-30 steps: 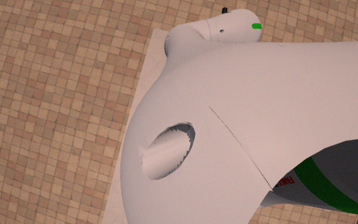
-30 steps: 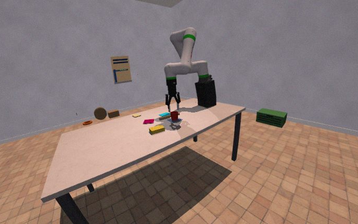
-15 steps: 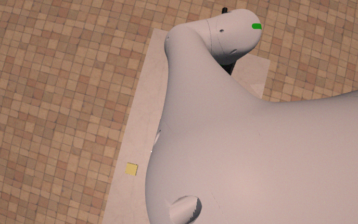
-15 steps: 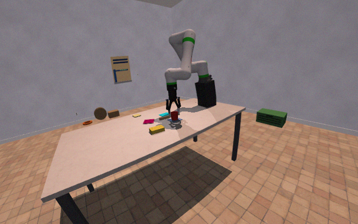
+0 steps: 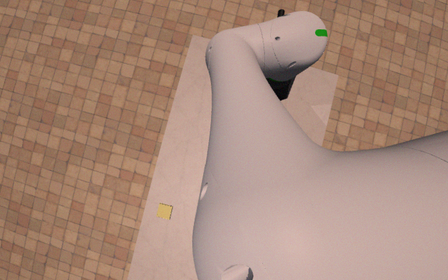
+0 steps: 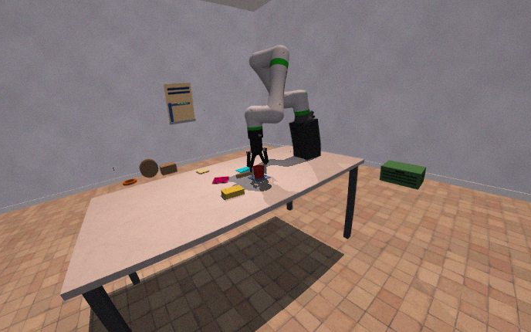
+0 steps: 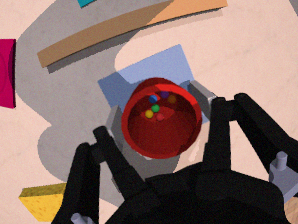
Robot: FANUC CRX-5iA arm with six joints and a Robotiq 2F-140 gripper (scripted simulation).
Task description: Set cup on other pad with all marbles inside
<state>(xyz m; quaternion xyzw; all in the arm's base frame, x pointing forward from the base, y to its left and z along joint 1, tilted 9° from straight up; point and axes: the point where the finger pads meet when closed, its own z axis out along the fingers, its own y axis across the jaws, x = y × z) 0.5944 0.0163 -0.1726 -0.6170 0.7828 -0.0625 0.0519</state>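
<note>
A bare test room: tiled floor [image 6: 444, 263], lone table [image 6: 156, 218], wall poster [image 6: 179, 103].

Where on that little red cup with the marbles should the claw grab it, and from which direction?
Best from straight above, with the jaws closing on opposite sides of the round wall of the cup. It stands upright on the blue pad with its mouth open, so a level squeeze should keep the marbles in. The open gripper already straddles it.

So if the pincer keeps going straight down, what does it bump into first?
Most likely the red cup with coloured marbles. The open black pincer points down with a finger on each side of it. How high it sits above the cup is hard to judge.
</note>
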